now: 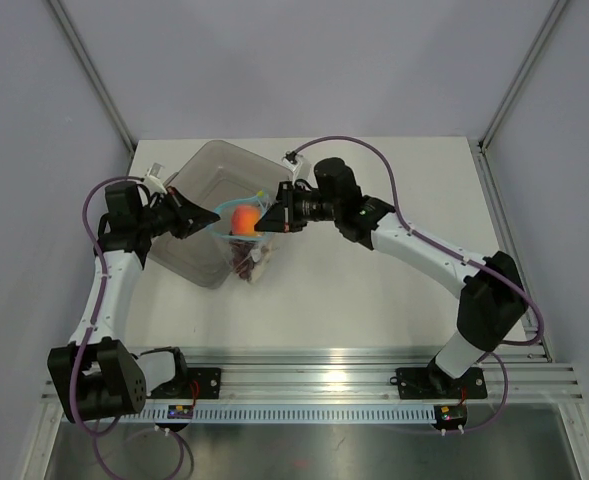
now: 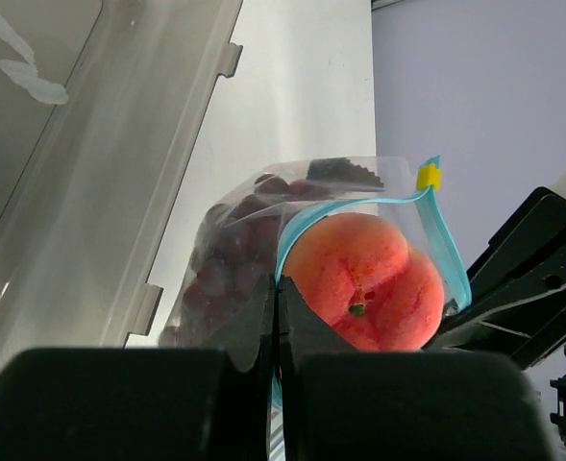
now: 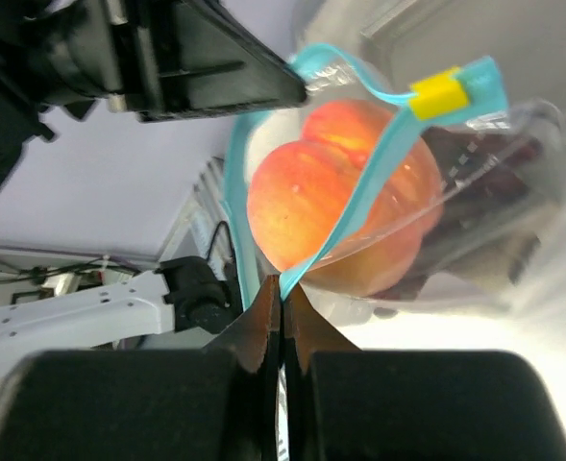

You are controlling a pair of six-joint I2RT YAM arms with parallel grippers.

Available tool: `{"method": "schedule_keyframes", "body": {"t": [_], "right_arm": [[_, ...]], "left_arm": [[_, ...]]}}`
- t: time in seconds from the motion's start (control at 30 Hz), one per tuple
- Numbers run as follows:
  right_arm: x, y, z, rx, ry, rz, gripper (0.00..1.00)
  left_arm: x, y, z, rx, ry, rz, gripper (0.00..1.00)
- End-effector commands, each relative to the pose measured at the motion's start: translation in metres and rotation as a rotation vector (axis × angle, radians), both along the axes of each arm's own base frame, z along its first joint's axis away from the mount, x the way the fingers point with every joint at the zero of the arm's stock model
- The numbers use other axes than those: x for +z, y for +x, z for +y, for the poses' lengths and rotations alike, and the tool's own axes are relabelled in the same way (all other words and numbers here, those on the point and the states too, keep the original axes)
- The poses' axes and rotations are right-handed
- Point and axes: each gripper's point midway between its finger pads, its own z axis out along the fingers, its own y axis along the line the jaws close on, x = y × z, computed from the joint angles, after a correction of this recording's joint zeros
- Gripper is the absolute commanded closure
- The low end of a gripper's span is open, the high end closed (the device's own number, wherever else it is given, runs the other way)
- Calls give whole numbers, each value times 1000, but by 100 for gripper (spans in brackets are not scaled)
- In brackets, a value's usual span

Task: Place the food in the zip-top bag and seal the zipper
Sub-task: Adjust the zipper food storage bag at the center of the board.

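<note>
The left gripper (image 2: 276,291) is pinched shut on one side of the bag's (image 2: 359,178) blue zipper (image 3: 374,158). The right gripper (image 3: 281,291) is pinched shut on the opposite side, and the mouth is spread between them. The peach (image 2: 364,283) sits in that mouth between both grippers, with the grapes (image 2: 227,261) deeper inside, beside the grey tray (image 1: 214,165).

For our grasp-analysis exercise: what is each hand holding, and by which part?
The left hand and right hand each pinch the zip-top bag by its zipper, on opposite sides of the mouth.
</note>
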Motion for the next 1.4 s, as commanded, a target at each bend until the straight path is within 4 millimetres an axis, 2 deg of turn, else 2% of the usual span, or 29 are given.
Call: {"method": "schedule_keyframes", "body": {"t": [0.0,0.13,0.23,0.27,0.33,0.37,0.4,0.57,0.63,0.67,0.73,0.77,0.83,0.93,1.0,1.03,1.1,1.17,1.2,1.23,1.37], "right_arm": [[-11,-3,-26,-97,-131,-18,100],[-22,-4,-44,-153,-215,-7,100],[-34,-1,-58,-212,-299,15,100],[-42,-4,-65,-225,-342,41,100],[-47,0,-74,-282,-385,54,100],[-55,-3,-83,-302,-433,85,100],[-57,0,-89,-346,-459,94,100],[-69,-10,-116,-437,-533,155,100],[-67,-14,-123,-460,-529,162,100],[-65,-15,-123,-462,-521,163,100],[-53,-18,-125,-471,-488,157,100],[-48,-17,-126,-486,-477,148,100],[-35,-18,-129,-503,-450,132,100],[-31,-16,-139,-549,-449,113,100],[-52,-17,-149,-580,-501,130,100],[-62,-17,-152,-591,-525,138,100],[-93,-18,-164,-622,-606,162,100],[-106,-18,-168,-618,-655,161,100],[-109,-17,-169,-617,-676,160,100],[-109,-18,-172,-614,-702,162,100],[-76,-10,-174,-624,-683,90,100]], "left_arm": [[30,0,-6,-35,4,-124,100],[37,-2,-19,-63,9,-150,100],[42,-5,-37,-89,32,-176,100],[40,-10,-54,-124,45,-175,100],[35,-11,-65,-146,61,-178,100],[30,-12,-75,-159,73,-171,100],[22,-11,-79,-167,78,-158,100],[-2,-9,-105,-223,136,-138,100],[-9,-8,-116,-265,154,-124,100],[-11,-14,-127,-299,164,-117,100],[-5,-11,-138,-327,192,-142,100],[-6,-19,-148,-364,204,-133,100],[4,-20,-161,-398,223,-168,100],[6,-19,-170,-409,230,-181,100],[1,-18,-174,-414,227,-174,100],[-5,-21,-179,-431,229,-163,100],[-31,-18,-183,-441,270,-133,100],[-54,-18,-187,-452,291,-88,100],[-57,-19,-188,-459,288,-77,100],[-56,-18,-189,-462,284,-77,100],[-24,-15,-188,-453,286,-132,100]]}}
